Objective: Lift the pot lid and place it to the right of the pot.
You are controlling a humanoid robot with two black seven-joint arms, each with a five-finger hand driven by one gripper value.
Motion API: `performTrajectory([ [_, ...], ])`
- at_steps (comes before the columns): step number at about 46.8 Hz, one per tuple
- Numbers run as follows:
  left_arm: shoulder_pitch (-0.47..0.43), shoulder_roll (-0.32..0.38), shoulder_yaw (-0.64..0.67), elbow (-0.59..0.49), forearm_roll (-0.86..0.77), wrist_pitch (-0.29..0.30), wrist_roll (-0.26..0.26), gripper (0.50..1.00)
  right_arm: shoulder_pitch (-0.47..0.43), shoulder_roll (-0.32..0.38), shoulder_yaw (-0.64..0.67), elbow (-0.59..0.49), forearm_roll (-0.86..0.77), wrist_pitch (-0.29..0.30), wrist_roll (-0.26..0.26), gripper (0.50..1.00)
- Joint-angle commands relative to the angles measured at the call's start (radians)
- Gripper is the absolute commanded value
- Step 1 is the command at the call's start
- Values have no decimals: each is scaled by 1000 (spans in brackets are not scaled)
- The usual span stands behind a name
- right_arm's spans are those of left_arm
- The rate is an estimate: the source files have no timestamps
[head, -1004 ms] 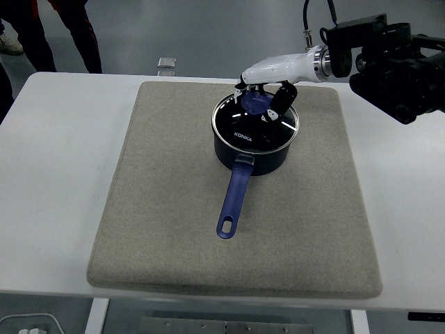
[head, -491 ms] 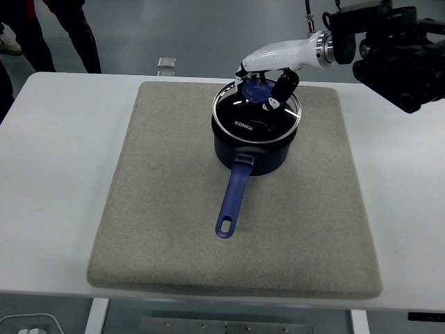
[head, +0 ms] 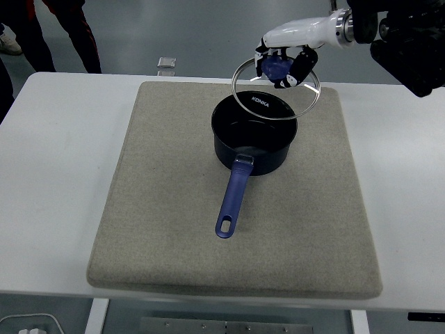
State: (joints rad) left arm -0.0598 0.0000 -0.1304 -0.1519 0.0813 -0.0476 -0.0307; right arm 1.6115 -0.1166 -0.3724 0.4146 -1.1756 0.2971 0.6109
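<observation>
Glass lid looks fragile and slick, so I've got my right hand clamped round its knob, above the pot.

A white surface fills most of the frame, its near edge running along the bottom. A large grey-beige felt mat with rounded corners lies on it, covering the middle and reaching nearly to the near edge. Beyond the far edge, in the upper part of the frame, is a grey floor. A small pale square object lies on that floor just past the surface, upper centre-left; what it is cannot be told. At the upper left corner stand a person's legs in dark trousers, with a light shoe at the left edge.
</observation>
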Motion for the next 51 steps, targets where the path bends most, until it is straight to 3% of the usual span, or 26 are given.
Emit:
performTrajectory([
  [1,0,0,0,0,0,0,0,1000,1,-2,-7,-20,1,1,0,500],
  [24,0,0,0,0,0,0,0,1000,-10,-15,-108,-132,1,11,0,500],
  [51,0,0,0,0,0,0,0,1000,-42,-80,-260,-137,4,17,0,500],
])
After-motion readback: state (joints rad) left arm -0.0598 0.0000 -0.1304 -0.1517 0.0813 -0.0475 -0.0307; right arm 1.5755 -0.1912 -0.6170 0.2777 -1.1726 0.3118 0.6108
